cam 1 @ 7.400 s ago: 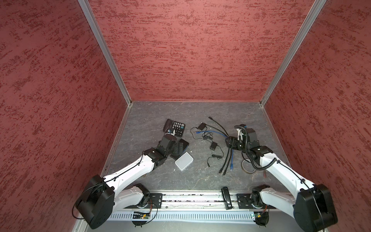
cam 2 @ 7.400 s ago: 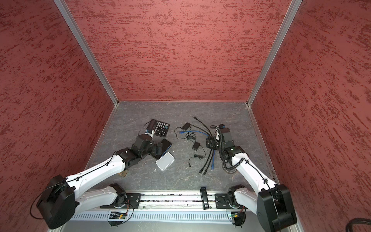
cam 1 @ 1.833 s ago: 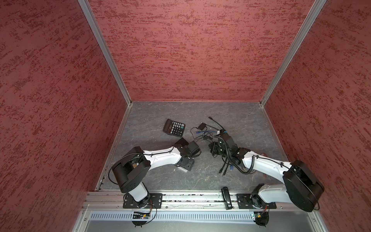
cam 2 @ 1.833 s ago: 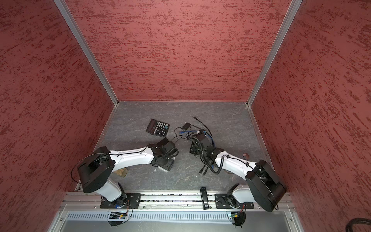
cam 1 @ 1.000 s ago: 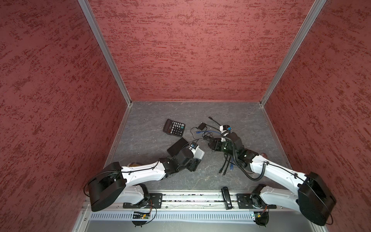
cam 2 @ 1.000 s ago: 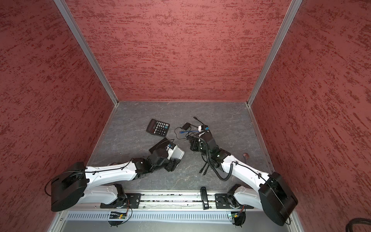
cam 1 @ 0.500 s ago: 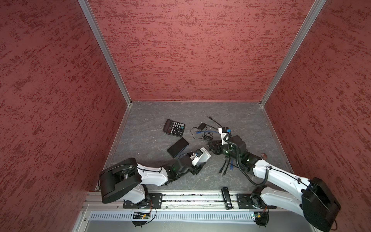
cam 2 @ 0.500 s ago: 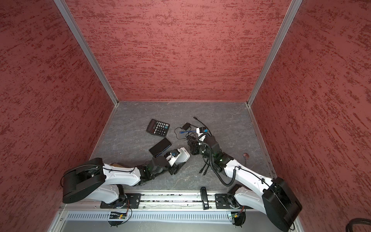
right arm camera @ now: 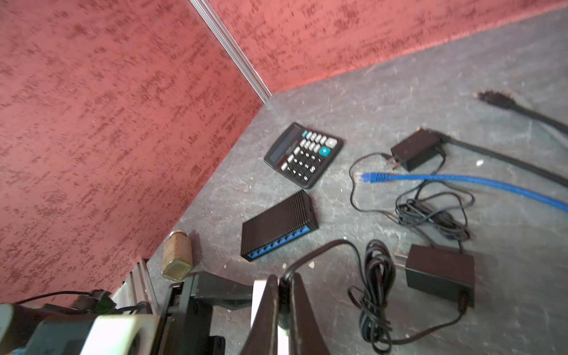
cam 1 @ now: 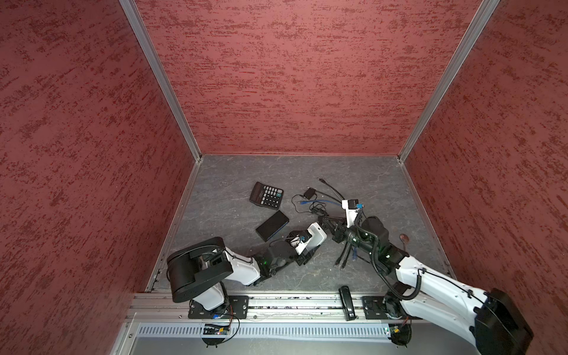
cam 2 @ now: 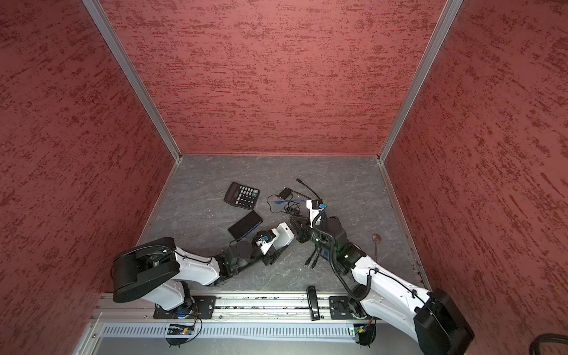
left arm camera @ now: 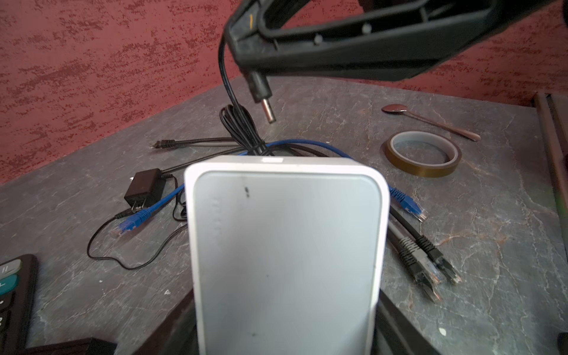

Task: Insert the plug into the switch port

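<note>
My left gripper [cam 1: 302, 247] [left arm camera: 284, 332] is shut on the white switch [cam 1: 317, 235] [cam 2: 284, 235] [left arm camera: 285, 246], a finger on each long side, and holds it off the floor. The switch's ports face away from the left wrist view. My right gripper [cam 1: 331, 229] [cam 2: 299, 230] [right arm camera: 284, 307] is shut on the black barrel plug [left arm camera: 261, 95] [right arm camera: 284, 295]. The plug's metal tip hangs just above and beyond the switch's far end, apart from it. Its thin cable [right arm camera: 376, 285] trails to a black adapter [right arm camera: 439, 273] on the floor.
On the grey floor lie a black box with blue ports [cam 1: 272, 226] [right arm camera: 278, 227], a calculator [cam 1: 266, 195], a blue network cable [right arm camera: 430, 181], black cables [cam 1: 345, 258], a second adapter [right arm camera: 415, 149], a tape roll [left arm camera: 422, 156], a spoon [cam 1: 403, 238] and a small bottle [right arm camera: 176, 256].
Over the last second the left arm has carried the white switch rightward toward the middle. The right gripper with the plug has moved a little rightward.
</note>
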Robot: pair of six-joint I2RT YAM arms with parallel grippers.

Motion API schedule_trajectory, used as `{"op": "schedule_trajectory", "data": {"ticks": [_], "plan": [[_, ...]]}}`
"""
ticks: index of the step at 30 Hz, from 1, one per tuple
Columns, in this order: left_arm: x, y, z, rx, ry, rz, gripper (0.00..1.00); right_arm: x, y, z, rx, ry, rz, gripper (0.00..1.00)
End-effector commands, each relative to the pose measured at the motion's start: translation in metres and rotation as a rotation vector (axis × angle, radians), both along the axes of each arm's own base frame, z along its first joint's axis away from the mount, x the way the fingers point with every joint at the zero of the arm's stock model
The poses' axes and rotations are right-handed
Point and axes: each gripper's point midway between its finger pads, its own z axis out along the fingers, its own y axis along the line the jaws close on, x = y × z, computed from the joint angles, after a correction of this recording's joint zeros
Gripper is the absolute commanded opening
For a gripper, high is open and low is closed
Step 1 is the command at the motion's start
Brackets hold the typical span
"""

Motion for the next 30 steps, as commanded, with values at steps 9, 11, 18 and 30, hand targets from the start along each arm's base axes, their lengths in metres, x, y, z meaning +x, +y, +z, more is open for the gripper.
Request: {"op": "schedule_trajectory", "data": {"ticks": [9, 11, 18, 30], "plan": [[0.002, -0.007, 0.024, -0.117, -0.05, 0.001, 0.0, -0.007, 0.009, 0.016, 0.045, -0.074, 0.073, 0.0], [0.002, -0.006, 0.027, -0.135, -0.054, 0.003, 0.0, -0.008, 0.009, 0.014, 0.051, -0.069, 0.076, 0.0], [0.001, -0.007, 0.032, -0.16, -0.054, -0.002, 0.0, -0.011, 0.01, 0.013, 0.053, -0.073, 0.091, 0.0], [0.004, -0.01, 0.044, -0.231, -0.067, 0.005, 0.0, -0.016, 0.013, 0.019, 0.082, -0.088, 0.121, 0.0]]}}
